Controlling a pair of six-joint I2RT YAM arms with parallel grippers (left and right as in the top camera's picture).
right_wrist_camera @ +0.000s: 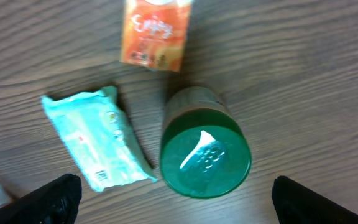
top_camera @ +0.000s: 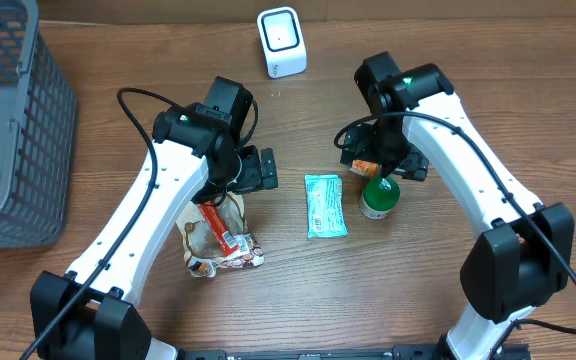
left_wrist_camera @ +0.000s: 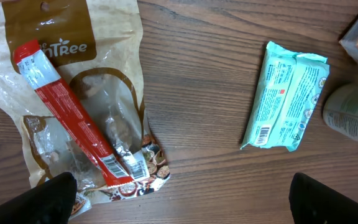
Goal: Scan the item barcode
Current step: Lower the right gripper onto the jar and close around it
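A white barcode scanner (top_camera: 281,42) stands at the back of the table. A green-lidded jar (top_camera: 379,196) (right_wrist_camera: 206,151) stands upright under my right gripper (right_wrist_camera: 176,198), which is open, its fingers wide apart and touching nothing. A teal packet (top_camera: 325,205) (left_wrist_camera: 286,96) lies flat mid-table with a barcode facing up. An orange box (right_wrist_camera: 156,31) lies just beyond the jar. My left gripper (left_wrist_camera: 182,199) is open above bare wood between the teal packet and a clear snack bag (left_wrist_camera: 73,93) with a red stick pack (left_wrist_camera: 67,112) on it.
A grey plastic basket (top_camera: 8,130) fills the far left of the table. The snack bag (top_camera: 218,235) lies under the left arm. Both arms reach in from the near edge, with the wooden tabletop (top_camera: 298,290) between them.
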